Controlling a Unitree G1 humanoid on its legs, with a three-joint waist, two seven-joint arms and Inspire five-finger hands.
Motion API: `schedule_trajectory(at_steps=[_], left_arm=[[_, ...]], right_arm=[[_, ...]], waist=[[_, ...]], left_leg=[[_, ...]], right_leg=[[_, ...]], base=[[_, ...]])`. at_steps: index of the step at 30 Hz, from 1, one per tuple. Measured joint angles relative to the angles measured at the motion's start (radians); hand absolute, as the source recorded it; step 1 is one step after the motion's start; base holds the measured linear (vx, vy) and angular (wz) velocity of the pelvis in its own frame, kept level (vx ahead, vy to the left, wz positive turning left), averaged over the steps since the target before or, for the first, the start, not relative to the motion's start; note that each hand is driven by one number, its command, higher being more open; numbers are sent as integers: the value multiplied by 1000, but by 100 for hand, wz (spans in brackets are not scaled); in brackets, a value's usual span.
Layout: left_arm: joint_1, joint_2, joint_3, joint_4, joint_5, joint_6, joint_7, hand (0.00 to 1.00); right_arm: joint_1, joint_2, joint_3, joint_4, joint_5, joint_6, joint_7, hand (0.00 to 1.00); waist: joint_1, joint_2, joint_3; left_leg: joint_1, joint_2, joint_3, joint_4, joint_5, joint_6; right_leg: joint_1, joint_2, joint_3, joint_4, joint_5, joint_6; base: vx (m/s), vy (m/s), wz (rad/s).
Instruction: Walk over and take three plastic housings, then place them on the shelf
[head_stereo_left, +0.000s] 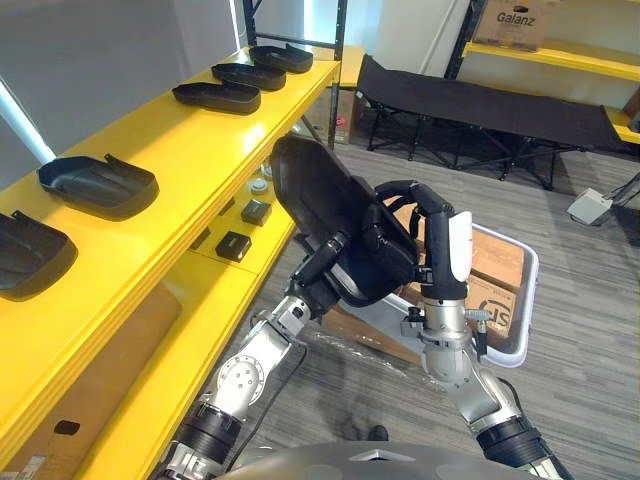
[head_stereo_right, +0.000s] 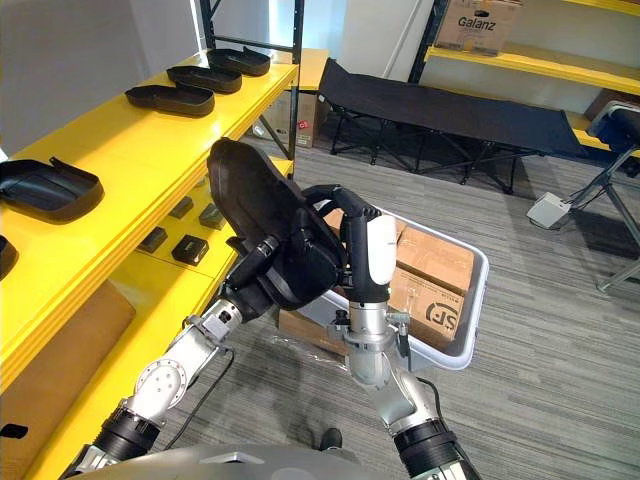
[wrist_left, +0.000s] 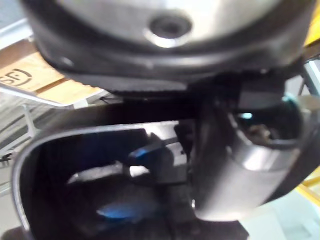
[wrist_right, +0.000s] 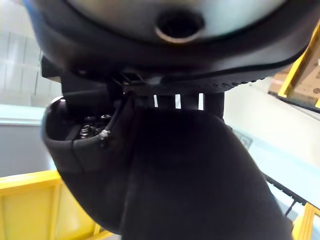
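The long yellow metal shelf (head_stereo_left: 185, 140) runs from the lower left of the frame up to the top centre. Behind it, across the upper right, stands a black fabric folding cot (head_stereo_left: 480, 105). A white plastic tote (head_stereo_left: 528, 290) holding cardboard boxes sits on the floor at centre right. In the middle of the frame I hold one large black plastic housing (head_stereo_left: 315, 190), tilted up on edge, beside the shelf but not touching it. My right hand (head_stereo_left: 435, 255) has its fingers hooked over the housing's near rim, gripping it. My left hand (head_stereo_left: 325, 272) is under the housing's lower side, and whether it grips or merely props I cannot tell. On the top deck lie a row of three black housings (head_stereo_left: 248, 75) in the upper left and two nearer black housings (head_stereo_left: 98, 185) at the left edge. I cannot tell which of those count towards my three. I judge the fetching done for this piece, with its placing not yet done. The bare stretch between the two groups looks like its spot. Small black blocks (head_stereo_left: 233, 245) lie on the lower deck.
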Motion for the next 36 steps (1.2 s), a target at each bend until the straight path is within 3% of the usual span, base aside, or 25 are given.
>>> schedule_trajectory(at_steps=[3,4,6,9,10,12,16,19,22,25,28,33,36], left_arm=[[0,-22,2,-7,63,-112,1,0],[0,-38,8,-30,138,-173,34,0],[0,-51,30,-88,246,-223,97,0],[0,-82,92,-203,571,-309,249,0],[3,-84,126,-241,753,-339,330,0],[14,-84,178,-273,903,-352,402,0],[102,-81,319,-314,1270,-372,589,0],[170,-79,373,-314,1406,-369,669,0],[218,-80,380,-314,1470,-368,702,0],[256,-80,378,-314,1473,-370,706,0],[286,-81,364,-314,1431,-381,689,0],[312,-88,357,-315,1215,-471,580,0],[311,-103,337,-343,1066,-499,471,0]], right_arm=[[33,3,64,0,8,-6,-19,100],[43,3,86,0,28,-2,-19,100],[57,18,100,-2,45,2,-17,100],[70,58,122,-13,97,34,10,100],[71,83,115,-47,170,69,34,100],[74,111,87,-86,266,92,67,100],[103,177,-40,-170,728,112,226,100],[165,189,-114,-171,956,129,350,100],[257,189,-162,-170,1066,166,460,100],[329,189,-198,-166,1074,219,547,100],[366,189,-235,-160,1072,237,580,100],[358,184,-260,-145,1064,251,652,100],[221,175,-161,-29,1062,261,673,100]], waist=[[0,0,0],[4,-1,0],[10,-2,1],[16,-2,1],[20,-2,1],[20,-2,1],[20,-3,2],[19,0,4],[11,10,12],[-7,24,25],[-11,31,31],[-7,32,35],[1,30,36]], left_leg=[[1,0,-9,0,0,0],[1,0,-11,0,0,0],[1,1,-11,0,0,0],[5,1,-11,0,0,0],[8,1,-10,-1,0,0],[14,0,-9,-2,0,0],[18,0,0,-4,-2,0],[17,-1,9,-6,-3,-1],[16,0,13,-5,-6,-2],[17,0,22,-5,-12,0],[15,1,33,-6,-14,0],[13,1,26,-6,-14,0],[-5,-6,-23,-2,-12,5]], right_leg=[[7,0,-11,0,-1,-1],[8,0,-14,0,-1,-1],[9,1,-14,0,-1,-1],[12,2,-14,0,-1,-1],[15,2,-14,0,-1,-1],[18,2,-11,0,-2,-1],[15,2,-3,0,-6,-6],[9,2,5,0,-8,-7],[7,2,9,0,-9,-7],[5,2,14,0,-14,-1],[-6,4,26,0,-14,-1],[-4,3,21,0,-8,2],[13,-6,-37,0,-8,3]], base=[[0,0,8],[-4,11,7],[0,0,0],[-4,10,0],[0,0,0],[-4,7,-3],[-1,2,-5],[3,17,-6],[7,26,-5],[-4,36,-5],[3,24,-14],[6,20,3],[-21,34,43]])
